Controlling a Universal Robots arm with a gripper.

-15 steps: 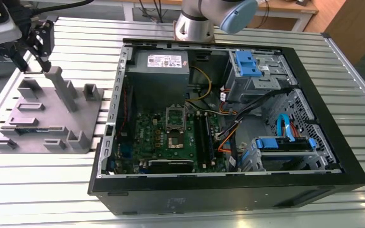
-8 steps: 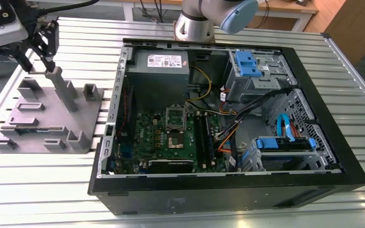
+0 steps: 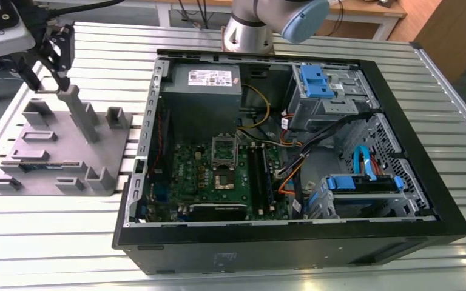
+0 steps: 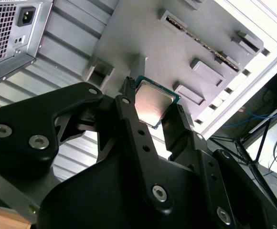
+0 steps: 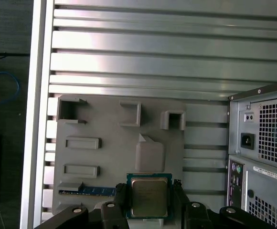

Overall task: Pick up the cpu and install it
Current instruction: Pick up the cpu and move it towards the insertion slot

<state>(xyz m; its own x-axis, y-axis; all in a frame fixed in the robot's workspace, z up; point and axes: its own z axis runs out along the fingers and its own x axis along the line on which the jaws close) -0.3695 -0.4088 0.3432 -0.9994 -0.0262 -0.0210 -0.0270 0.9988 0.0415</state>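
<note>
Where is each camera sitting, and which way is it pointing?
Exterior view: off the arm, high, looking down on the computer case, grey block, arm and gripper.
First wrist view: on the wrist, looking down past the fingers at the block.
Second wrist view: on the wrist, looking obliquely along the fingers.
Both wrist views share the cpu between the fingers, over the block.

- Ribbed aluminium table (image 3: 47,242) beneath the jaws, its slats catching bright light.
- Dark floor (image 5: 9,43) past the table edge nearest the jaws.
- Wooden desk (image 3: 371,7) well beyond them, across the table.
</note>
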